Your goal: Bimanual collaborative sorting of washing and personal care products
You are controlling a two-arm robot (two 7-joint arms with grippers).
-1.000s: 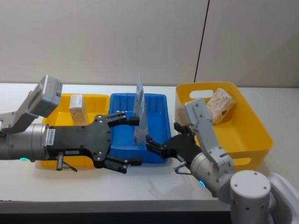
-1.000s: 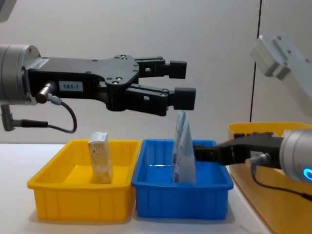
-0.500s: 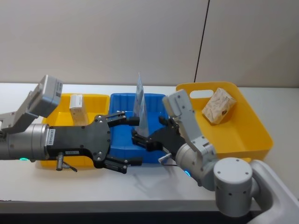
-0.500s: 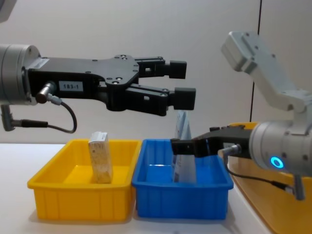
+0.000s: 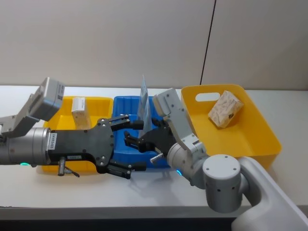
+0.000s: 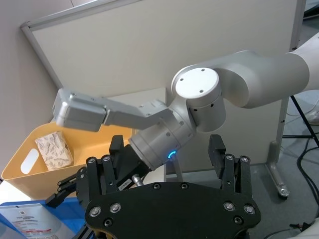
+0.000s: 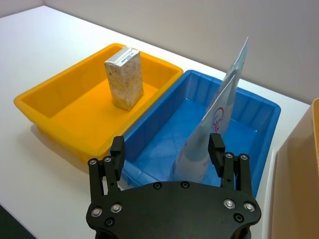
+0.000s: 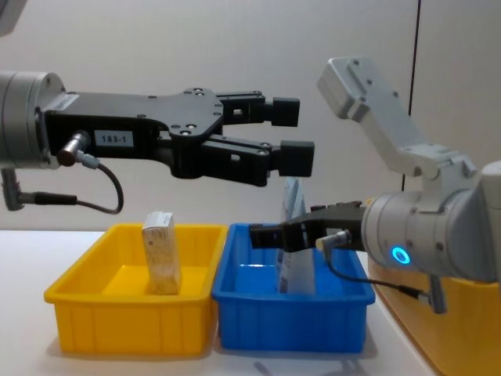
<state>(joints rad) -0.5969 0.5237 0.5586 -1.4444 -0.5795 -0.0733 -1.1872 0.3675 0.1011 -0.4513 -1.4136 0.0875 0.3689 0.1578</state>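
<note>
On the white tabletop (image 5: 29, 192) stand three trays in a row: a small yellow tray (image 8: 94, 309) on the robot's left, a blue tray (image 8: 290, 317) in the middle touching it, and a larger yellow bin (image 5: 250, 139) on the right.

The tapered light-blue and white tubes (image 7: 212, 124) stand upright in the blue tray, leaning together with their flat crimped ends up (from the right wrist view they read as two tubes pressed close). The small beige carton (image 7: 124, 77) stands upright in the small yellow tray, near its far wall. The pale soft pack with leaf print (image 5: 225, 109) lies tilted in the large yellow bin, against its far end.

The left gripper (image 8: 293, 135) hangs above the blue tray in the chest view, reaching in from the left, its black fingers (image 8: 286, 111) spread apart and holding nothing. It sits higher than the tops of the tubes.

The right gripper (image 5: 131, 143) reaches across from the right, low over the blue tray's near part, just beside the tubes. Its fingers (image 7: 216, 148) are spread wide with nothing between them; in the right wrist view the tubes stand just beyond them.
</note>
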